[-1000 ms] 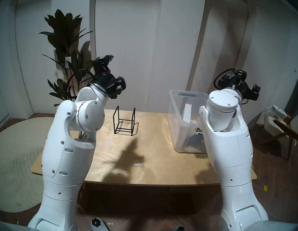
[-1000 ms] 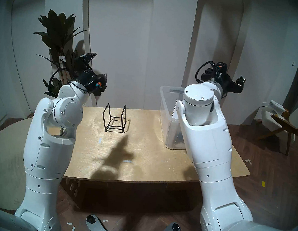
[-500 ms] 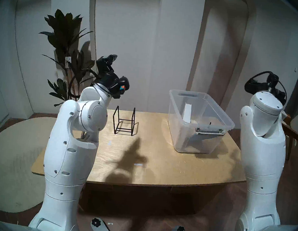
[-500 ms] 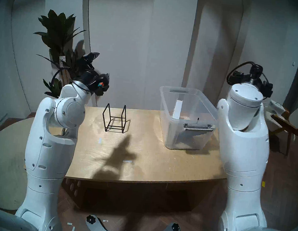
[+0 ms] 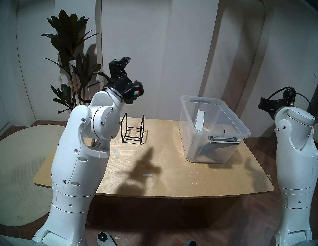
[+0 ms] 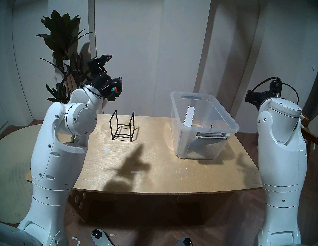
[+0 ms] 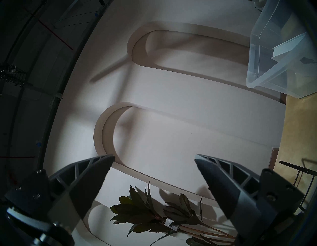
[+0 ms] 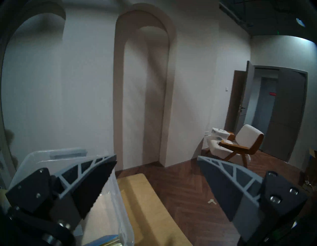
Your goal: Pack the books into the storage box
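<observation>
Storage box point(image 5: 195, 112) seen on the tabletop's point(image 5: 167, 180) far right part; white book point(image 5: 200, 118) stood on edge inside, blue book point(image 8: 104, 239) glimpsed low in it. Left gripper point(image 7: 154, 163) raised over the wire rack point(image 5: 132, 128), fingers point(image 7: 96, 173) wide, empty. Right gripper point(image 8: 157, 163) held above the tabletop's right part, fingers wide, empty.

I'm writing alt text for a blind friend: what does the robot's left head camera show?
Two white robot arms rise either side of a wooden table, both grippers empty: left gripper, right gripper. On the table stand an empty black wire rack and a clear storage box with a white book upright inside.
</observation>
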{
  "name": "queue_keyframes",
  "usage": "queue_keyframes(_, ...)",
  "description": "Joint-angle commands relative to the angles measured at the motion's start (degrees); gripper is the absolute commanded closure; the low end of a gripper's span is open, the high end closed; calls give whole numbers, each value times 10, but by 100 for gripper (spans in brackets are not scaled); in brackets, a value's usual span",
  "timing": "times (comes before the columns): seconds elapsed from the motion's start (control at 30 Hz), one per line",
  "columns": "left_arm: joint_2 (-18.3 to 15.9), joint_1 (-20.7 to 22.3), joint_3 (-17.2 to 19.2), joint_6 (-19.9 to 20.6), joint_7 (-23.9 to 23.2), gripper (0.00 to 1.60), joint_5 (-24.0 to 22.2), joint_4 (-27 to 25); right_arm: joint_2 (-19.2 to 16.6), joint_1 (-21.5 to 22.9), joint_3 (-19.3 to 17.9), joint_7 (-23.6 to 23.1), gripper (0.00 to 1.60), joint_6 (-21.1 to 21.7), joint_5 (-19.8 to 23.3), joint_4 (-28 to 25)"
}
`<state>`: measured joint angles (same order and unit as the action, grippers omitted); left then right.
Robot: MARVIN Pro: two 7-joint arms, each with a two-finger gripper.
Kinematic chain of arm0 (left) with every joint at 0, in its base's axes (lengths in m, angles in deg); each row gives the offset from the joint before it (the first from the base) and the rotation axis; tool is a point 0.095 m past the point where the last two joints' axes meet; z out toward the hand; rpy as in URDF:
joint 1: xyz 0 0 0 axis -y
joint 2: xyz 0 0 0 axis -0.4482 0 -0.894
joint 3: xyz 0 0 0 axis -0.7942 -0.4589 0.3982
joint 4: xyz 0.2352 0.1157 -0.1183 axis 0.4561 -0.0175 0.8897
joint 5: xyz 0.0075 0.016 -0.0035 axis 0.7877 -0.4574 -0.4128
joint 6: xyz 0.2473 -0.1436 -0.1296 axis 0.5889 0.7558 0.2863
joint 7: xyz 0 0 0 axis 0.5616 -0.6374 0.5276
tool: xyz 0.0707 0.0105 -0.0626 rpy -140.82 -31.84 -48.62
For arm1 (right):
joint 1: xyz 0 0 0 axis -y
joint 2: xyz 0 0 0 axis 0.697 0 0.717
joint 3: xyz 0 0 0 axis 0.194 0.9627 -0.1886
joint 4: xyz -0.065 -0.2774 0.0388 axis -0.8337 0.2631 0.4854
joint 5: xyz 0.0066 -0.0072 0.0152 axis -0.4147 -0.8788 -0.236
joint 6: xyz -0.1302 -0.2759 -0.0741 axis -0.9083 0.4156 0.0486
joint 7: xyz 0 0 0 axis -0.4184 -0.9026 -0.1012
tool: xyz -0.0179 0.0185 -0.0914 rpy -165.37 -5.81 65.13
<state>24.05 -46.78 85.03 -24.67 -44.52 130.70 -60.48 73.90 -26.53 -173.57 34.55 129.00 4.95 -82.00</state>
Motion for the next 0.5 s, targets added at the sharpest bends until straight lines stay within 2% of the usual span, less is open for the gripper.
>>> queue_keyframes(0.0, 2, 16, 2, 2, 3, 0, 2, -7, -56, -13, -2, -67, 0, -43, 0, -2)
queue_keyframes(0.47, 2, 17, 1, 3, 3, 0, 3, -7, -63, -21, -8, -97, 0, -67, -10, 4)
